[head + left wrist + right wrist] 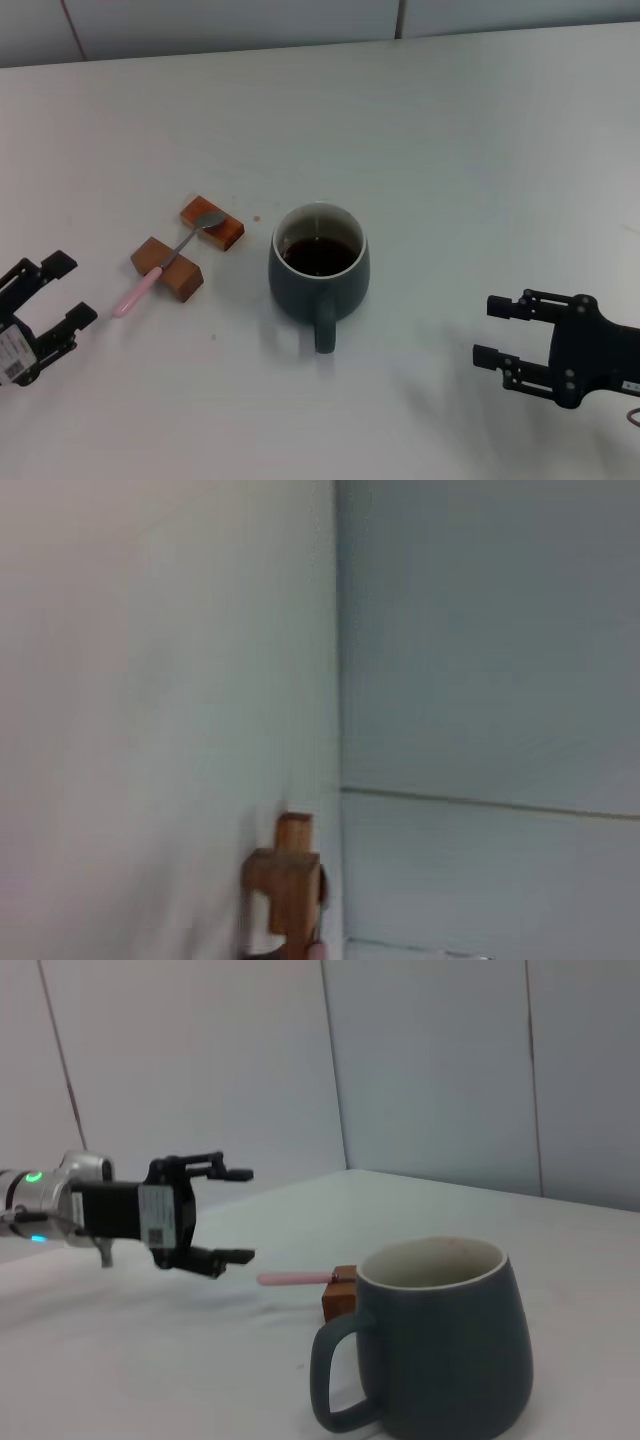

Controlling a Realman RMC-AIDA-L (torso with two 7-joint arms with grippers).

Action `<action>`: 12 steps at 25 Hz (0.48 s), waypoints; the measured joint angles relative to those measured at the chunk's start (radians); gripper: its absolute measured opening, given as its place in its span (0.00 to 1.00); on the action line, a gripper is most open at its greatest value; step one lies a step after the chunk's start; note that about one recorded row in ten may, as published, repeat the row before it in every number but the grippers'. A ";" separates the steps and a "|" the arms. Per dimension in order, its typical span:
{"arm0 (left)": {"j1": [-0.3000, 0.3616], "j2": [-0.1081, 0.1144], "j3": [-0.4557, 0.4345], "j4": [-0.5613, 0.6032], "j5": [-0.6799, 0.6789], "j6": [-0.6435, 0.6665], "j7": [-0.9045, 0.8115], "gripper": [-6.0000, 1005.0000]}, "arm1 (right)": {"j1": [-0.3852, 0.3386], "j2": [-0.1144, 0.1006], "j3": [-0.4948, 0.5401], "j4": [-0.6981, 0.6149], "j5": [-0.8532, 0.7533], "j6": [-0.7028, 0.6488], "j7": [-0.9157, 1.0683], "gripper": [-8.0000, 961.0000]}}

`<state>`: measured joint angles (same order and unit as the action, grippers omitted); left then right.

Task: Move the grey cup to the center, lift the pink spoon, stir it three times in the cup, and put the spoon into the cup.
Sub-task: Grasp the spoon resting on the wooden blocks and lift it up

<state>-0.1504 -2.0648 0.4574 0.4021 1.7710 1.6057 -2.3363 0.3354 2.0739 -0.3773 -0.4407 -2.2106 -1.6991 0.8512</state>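
The grey cup (318, 270) stands near the middle of the table with dark brown liquid inside and its handle turned toward me; the right wrist view shows the cup (450, 1345) close up. To its left the pink spoon (160, 270) lies across two wooden blocks, silver bowl on the far block and pink handle (293, 1278) pointing at my left gripper. My left gripper (72, 288) is open at the table's near left, just short of the spoon's handle, and holds nothing; it also shows as the gripper (245, 1214) in the right wrist view. My right gripper (488, 330) is open at the near right, apart from the cup.
Two brown wooden blocks (168, 268) (213, 222) carry the spoon; the left wrist view shows the blocks (288, 875) at its lower edge. The white table (480, 150) ends at a pale wall along the back.
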 joint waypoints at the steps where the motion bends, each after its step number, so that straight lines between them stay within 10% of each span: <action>1: 0.000 0.000 0.000 0.000 0.000 0.000 0.000 0.81 | 0.003 0.000 0.000 0.000 0.000 0.000 0.004 0.65; 12: 0.032 -0.004 0.001 0.013 0.021 -0.026 -0.068 0.81 | 0.013 0.001 -0.002 -0.004 0.000 0.000 0.026 0.65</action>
<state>-0.1185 -2.0689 0.4587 0.4152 1.7919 1.5796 -2.4045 0.3489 2.0751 -0.3789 -0.4451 -2.2106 -1.6991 0.8770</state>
